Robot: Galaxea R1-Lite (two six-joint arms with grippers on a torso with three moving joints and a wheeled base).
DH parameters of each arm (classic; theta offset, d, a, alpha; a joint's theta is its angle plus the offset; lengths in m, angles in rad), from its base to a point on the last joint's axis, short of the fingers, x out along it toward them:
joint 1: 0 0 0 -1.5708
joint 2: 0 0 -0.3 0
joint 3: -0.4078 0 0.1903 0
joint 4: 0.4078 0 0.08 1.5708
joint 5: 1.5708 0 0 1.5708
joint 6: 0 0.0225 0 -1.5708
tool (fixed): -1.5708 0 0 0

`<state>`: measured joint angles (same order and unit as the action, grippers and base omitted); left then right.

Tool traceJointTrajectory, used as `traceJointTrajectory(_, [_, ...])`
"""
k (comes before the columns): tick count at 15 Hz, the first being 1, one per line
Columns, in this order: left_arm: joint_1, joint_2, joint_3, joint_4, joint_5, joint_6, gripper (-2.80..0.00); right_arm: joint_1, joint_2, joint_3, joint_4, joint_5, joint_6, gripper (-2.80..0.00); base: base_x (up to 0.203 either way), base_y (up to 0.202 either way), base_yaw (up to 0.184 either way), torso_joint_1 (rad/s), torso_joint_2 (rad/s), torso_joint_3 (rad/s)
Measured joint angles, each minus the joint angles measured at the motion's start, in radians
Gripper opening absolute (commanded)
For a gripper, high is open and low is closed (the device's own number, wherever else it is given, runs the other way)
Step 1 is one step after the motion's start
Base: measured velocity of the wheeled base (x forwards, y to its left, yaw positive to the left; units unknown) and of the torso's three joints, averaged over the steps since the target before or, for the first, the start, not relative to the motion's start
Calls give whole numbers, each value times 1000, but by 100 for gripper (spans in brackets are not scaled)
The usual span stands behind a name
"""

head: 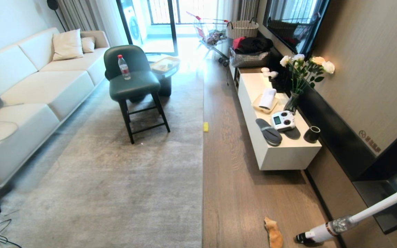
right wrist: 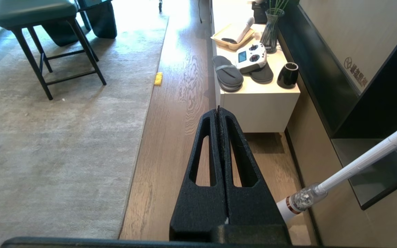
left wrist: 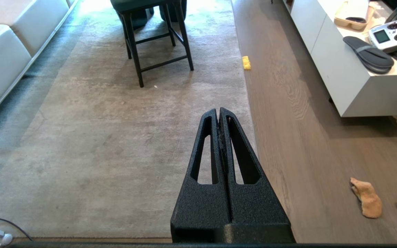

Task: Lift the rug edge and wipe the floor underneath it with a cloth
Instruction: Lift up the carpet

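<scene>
The large grey-beige rug (head: 115, 172) lies flat on the brown wood-plank floor (head: 236, 179), its long right edge running straight down the room. The orange cloth (head: 273, 233) lies crumpled on the bare floor to the right of that edge, near me; it also shows in the left wrist view as the cloth (left wrist: 367, 197). My left gripper (left wrist: 218, 111) hangs shut and empty high above the rug (left wrist: 98, 137) near its edge. My right gripper (right wrist: 218, 109) hangs shut and empty above the floor (right wrist: 171, 137) strip. Neither arm shows in the head view.
A small yellow piece (head: 205, 126) lies at the rug edge farther off. A green stool (head: 134, 82) with a bottle stands on the rug, a sofa (head: 29, 89) at left. A white low cabinet (head: 277, 151) lines the right wall; a white vacuum wand (head: 343, 225) leans near the cloth.
</scene>
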<state>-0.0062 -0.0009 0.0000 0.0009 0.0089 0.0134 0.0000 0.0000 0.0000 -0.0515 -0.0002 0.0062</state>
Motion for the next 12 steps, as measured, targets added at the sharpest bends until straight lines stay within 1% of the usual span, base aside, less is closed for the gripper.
traceJointTrajectory(12, [0, 0, 0, 0, 0, 0, -280, 0, 0, 0, 0, 0, 0, -280, 0, 0, 0, -133, 323, 188])
